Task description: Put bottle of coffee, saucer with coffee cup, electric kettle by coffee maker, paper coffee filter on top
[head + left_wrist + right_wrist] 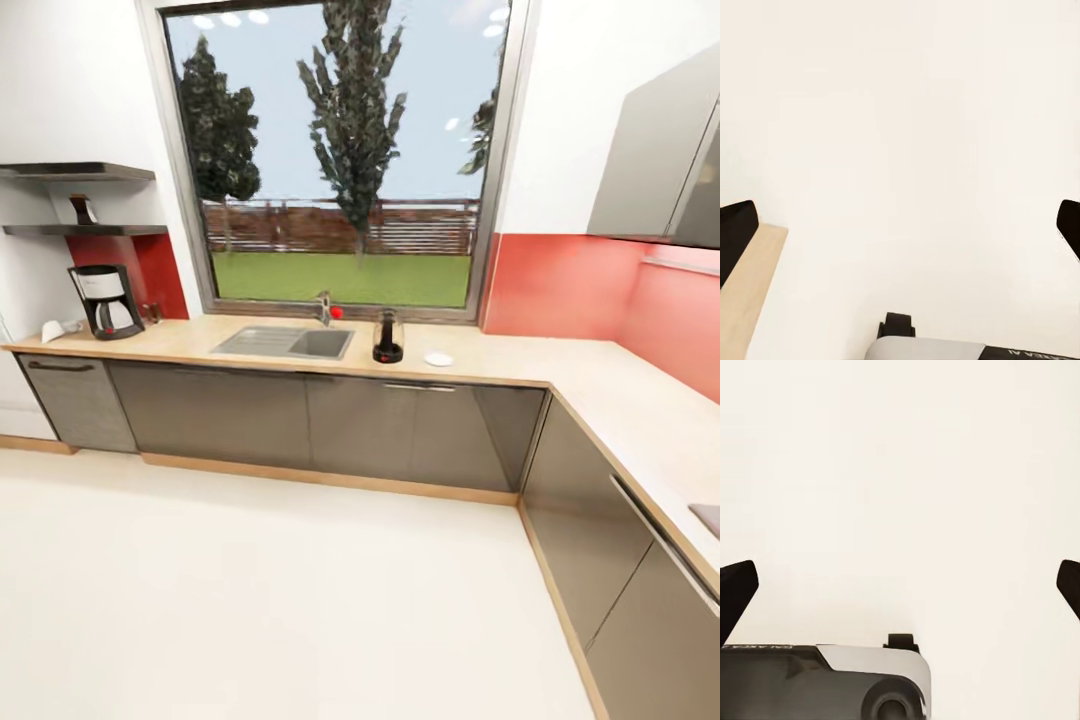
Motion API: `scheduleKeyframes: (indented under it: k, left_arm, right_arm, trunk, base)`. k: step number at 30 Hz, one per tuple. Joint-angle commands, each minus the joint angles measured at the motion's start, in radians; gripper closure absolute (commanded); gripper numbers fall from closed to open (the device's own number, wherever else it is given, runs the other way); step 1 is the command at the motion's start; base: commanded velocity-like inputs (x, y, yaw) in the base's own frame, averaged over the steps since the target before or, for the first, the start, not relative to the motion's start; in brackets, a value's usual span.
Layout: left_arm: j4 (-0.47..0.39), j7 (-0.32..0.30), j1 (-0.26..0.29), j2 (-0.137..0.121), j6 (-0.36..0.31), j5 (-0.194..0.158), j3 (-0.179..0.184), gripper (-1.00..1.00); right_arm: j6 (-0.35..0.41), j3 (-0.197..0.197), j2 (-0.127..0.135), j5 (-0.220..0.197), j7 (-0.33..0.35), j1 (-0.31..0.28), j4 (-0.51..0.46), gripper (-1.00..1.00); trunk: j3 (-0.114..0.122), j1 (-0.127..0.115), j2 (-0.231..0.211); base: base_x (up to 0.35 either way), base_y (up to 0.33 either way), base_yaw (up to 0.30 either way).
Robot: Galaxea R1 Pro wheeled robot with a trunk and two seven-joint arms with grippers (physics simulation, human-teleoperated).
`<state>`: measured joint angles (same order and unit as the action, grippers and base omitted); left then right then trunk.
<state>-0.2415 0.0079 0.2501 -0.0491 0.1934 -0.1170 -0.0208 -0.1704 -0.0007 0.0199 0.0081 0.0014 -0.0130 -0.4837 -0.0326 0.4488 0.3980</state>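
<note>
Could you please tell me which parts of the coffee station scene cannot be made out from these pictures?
- Bottle on the shelf: head view, too small to confirm that it is the coffee.
- White items beside the coffee maker, at: head view, too small to tell cup from filter.
- Small white disc near the kettle: head view, probably the saucer, too small to confirm.
- Left gripper and right gripper: wrist views, fingers cut off by the side edges.
</note>
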Motion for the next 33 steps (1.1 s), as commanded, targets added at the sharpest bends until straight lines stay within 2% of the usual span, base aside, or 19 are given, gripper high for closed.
scheduleKeyframes:
  k: [1, 18, 33]
  left_arm:
    - [0.001, 0.0, 0.001, 0.0, 0.003, -0.008, 0.001, -1.0]
    - [0.001, 0.0, 0.001, -0.003, 0.003, -0.009, 0.001, -1.0]
    - [0.001, 0.0, 0.001, -0.003, 0.003, -0.009, 0.001, -1.0]
  right_arm:
    - [-0.003, -0.001, 0.0, 0.001, -0.001, -0.001, 0.001, -1.0]
    - [-0.003, -0.002, 0.0, 0.0, -0.003, -0.001, 0.001, -1.0]
    - [-0.004, 0.002, -0.001, 0.0, -0.003, -0.001, 0.001, -1.0]
  trunk:
    - [-0.002, 0.001, 0.002]
    - [-0.002, 0.001, 0.002]
    - [-0.002, 0.001, 0.002]
  base:
    - [0.336, 0.0, 0.0]
    - [0.336, 0.0, 0.058]
    - [0.336, 0.0, 0.25]
